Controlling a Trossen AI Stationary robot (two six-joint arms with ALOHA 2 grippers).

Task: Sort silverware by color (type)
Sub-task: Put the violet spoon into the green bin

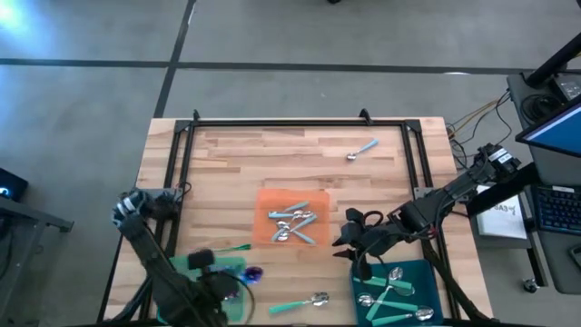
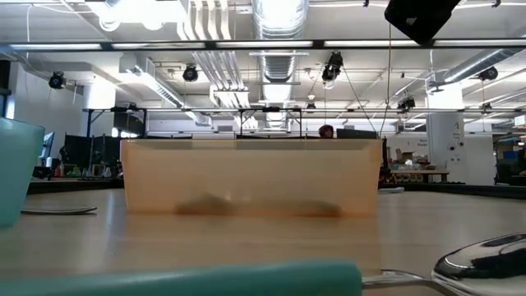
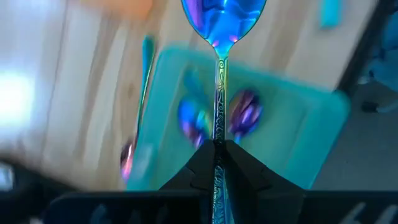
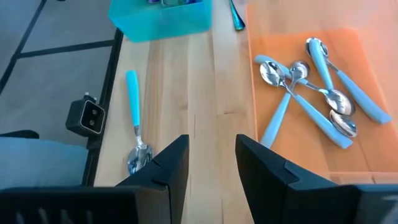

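Observation:
My left gripper (image 1: 234, 276) is at the table's near left, shut on an iridescent purple-blue spoon (image 3: 222, 18) above the green tray (image 1: 204, 264). That tray (image 3: 298, 124) holds two more iridescent spoons (image 3: 245, 111). My right gripper (image 4: 212, 155) hangs open over bare wood between the orange tray (image 1: 270, 202) and the teal tray (image 1: 419, 272). Several light-blue-handled spoons (image 4: 311, 102) lie in the orange tray, and teal-handled ones (image 1: 392, 292) in the teal tray. Loose on the table are a teal-handled spoon (image 4: 133, 118), a green-handled one (image 1: 234, 247) and a light-blue one (image 1: 363, 149). My left gripper pinches the iridescent spoon's slim handle (image 3: 217, 138) between its two fingers, which lie along the handle. The bowl (image 1: 253, 272) sticks out ahead of the fingertips. The spoon is lifted over the green tray's right part.
A black frame (image 1: 300, 124) runs along the table's far and side edges. Bare wood lies across the far half of the table. In the low view a teal handle (image 2: 205, 279) and a shiny bowl (image 2: 485, 255) lie close to the camera, well short of the orange tray's wall (image 2: 251, 177).

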